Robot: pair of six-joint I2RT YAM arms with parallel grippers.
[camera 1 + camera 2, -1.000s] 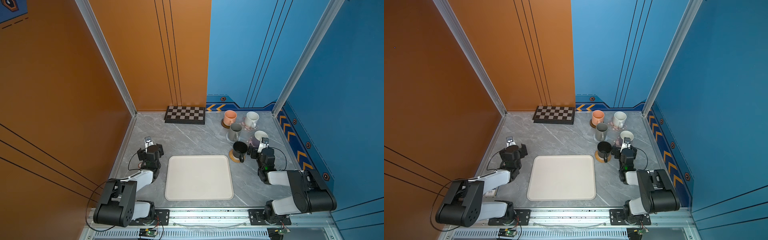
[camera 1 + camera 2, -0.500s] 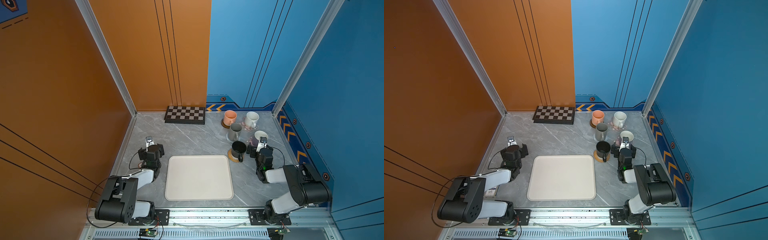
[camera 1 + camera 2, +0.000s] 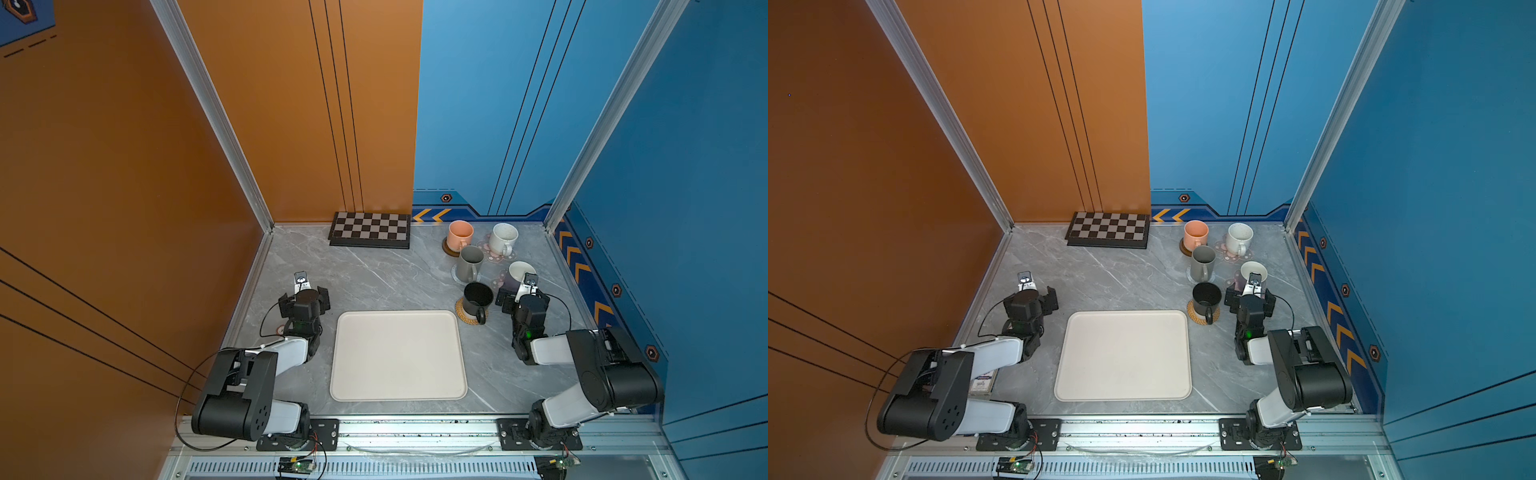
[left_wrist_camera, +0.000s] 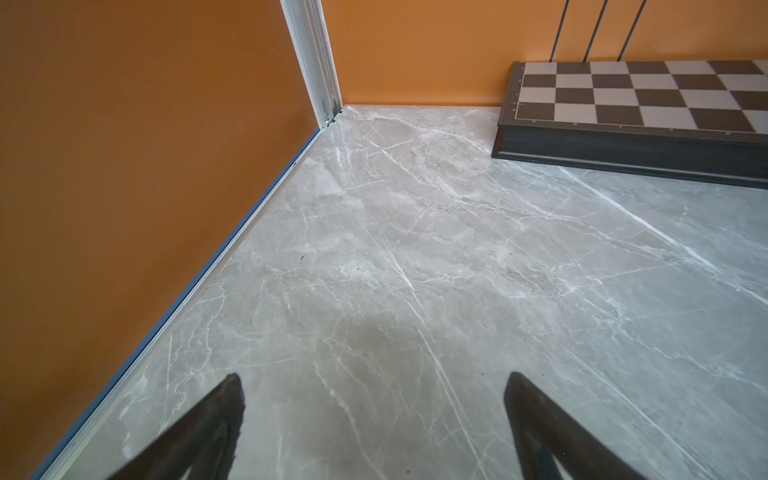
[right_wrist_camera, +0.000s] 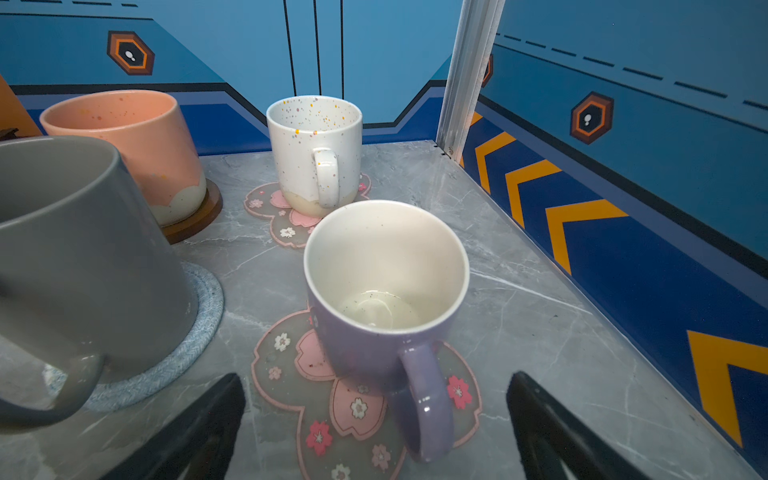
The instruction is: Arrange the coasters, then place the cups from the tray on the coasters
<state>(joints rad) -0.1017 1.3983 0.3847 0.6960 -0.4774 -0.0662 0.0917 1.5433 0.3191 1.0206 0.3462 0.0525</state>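
The cream tray (image 3: 397,357) lies bare at the front middle. Five cups stand at the back right, each on a coaster: peach cup (image 3: 460,235) on the wooden disc (image 5: 203,212), speckled white cup (image 3: 503,238) on a blossom coaster (image 5: 274,212), grey cup (image 3: 470,263) on the blue crochet coaster (image 5: 195,332), black cup (image 3: 477,299) on the rattan coaster (image 3: 461,313), lavender cup (image 5: 386,291) on a blossom coaster (image 5: 353,415). My right gripper (image 5: 376,382) is open just short of the lavender cup's handle. My left gripper (image 4: 374,382) is open over bare table, left of the tray.
A black-and-grey chequered board (image 3: 370,235) lies against the back wall. The orange wall runs close along the left arm, and the blue wall with yellow chevrons (image 5: 582,216) close beside the lavender cup. A small printed card (image 3: 982,384) lies under the left arm.
The right arm has shifted slightly near the lavender cup. Cups, coasters and tray stand as before, and both grippers stay open.
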